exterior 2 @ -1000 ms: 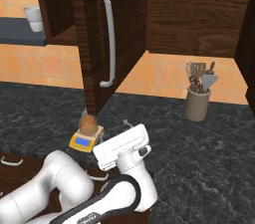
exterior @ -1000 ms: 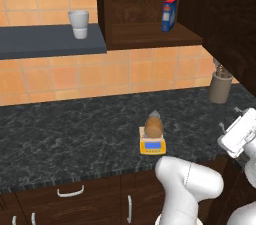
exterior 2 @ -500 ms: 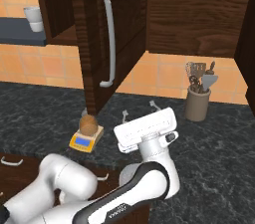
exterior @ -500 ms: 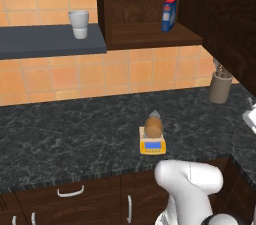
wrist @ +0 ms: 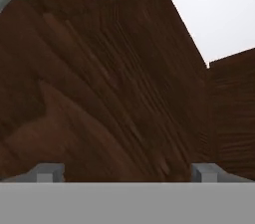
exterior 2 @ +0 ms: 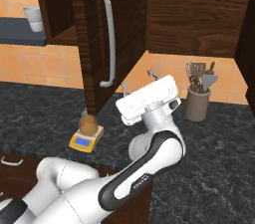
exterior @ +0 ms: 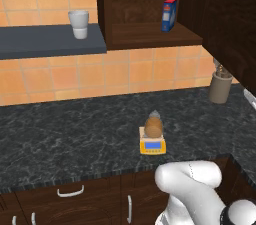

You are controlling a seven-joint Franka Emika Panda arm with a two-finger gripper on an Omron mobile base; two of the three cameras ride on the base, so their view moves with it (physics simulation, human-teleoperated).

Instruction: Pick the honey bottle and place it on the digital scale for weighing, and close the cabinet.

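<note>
Above the right part of the counter [exterior 2: 214, 143] we see our gripper [exterior 2: 137, 81] raised and pointing up toward the open door of the cabinet [exterior 2: 122, 29], fingers spread with nothing between them. The door stands swung out, its long silver handle [exterior 2: 108, 36] running vertically. On the digital scale [exterior: 152, 145], left of the arm, the honey bottle [exterior: 153, 126] sits upright, cap upward.

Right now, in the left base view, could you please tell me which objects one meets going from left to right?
White cup on the grey shelf → amber-brown honey bottle sitting on the yellow digital scale → blue and red box in the dark wooden cabinet → grey utensil holder.
</note>
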